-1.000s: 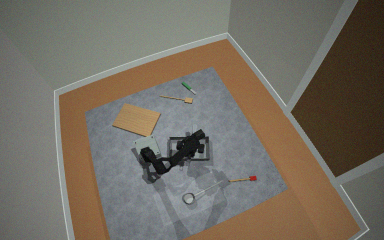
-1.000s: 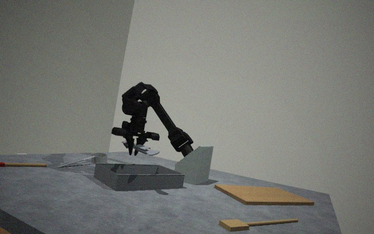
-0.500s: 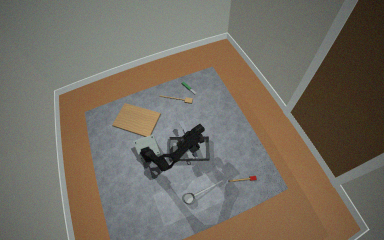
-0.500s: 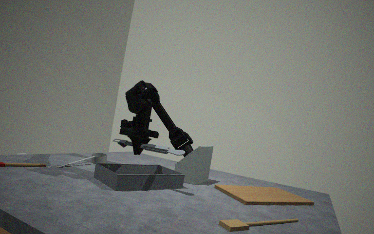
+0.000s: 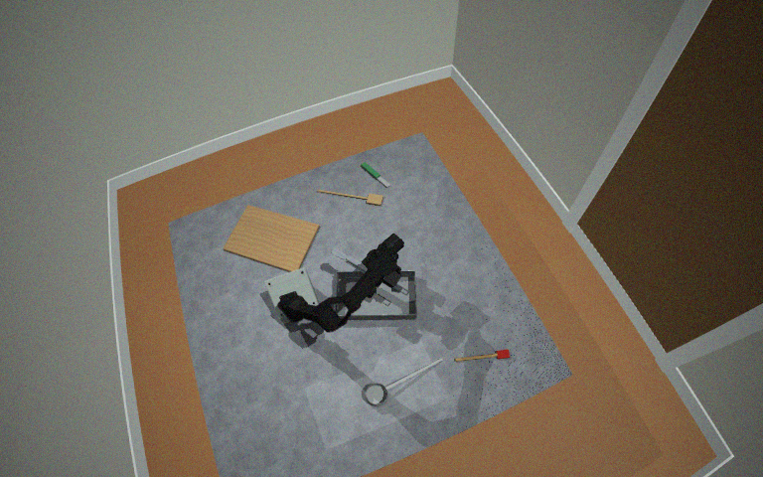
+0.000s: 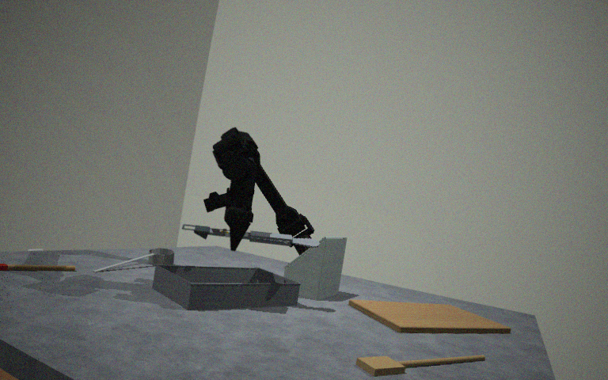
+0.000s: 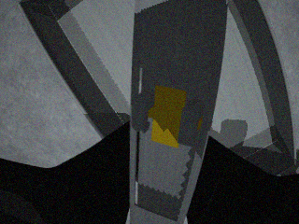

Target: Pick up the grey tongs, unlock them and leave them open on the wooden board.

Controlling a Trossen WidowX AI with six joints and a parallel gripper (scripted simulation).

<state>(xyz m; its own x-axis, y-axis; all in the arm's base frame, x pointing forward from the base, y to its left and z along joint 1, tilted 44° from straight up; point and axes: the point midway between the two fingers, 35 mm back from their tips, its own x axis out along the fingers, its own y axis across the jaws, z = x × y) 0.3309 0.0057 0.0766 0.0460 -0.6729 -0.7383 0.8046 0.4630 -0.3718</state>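
Observation:
The grey tongs (image 6: pixel 268 237) (image 7: pixel 182 42) are held in the air above the roasting tin (image 5: pixel 414 298) (image 6: pixel 244 296). In the exterior view they lie nearly level, the right end slightly lower. Their two arms look close together there; I cannot tell whether the lock is released. My gripper (image 6: pixel 233 245) (image 7: pixel 159 126) points down and is shut on the tongs, which run between its fingers in the wrist view, with a yellow patch showing on them. In the top view the arm hides the fingers. The wooden board (image 5: pixel 272 236) (image 6: pixel 430 317) lies flat with nothing on it.
The pale base block (image 5: pixel 292 283) (image 6: pixel 322 268) stands between tin and board. A small pan (image 6: pixel 161 256) with a long handle, a red-ended brush (image 5: pixel 502 354), a wooden spatula (image 5: pixel 375 199) (image 6: pixel 381 363) and a green-handled tool (image 5: pixel 370 170) lie around the tin.

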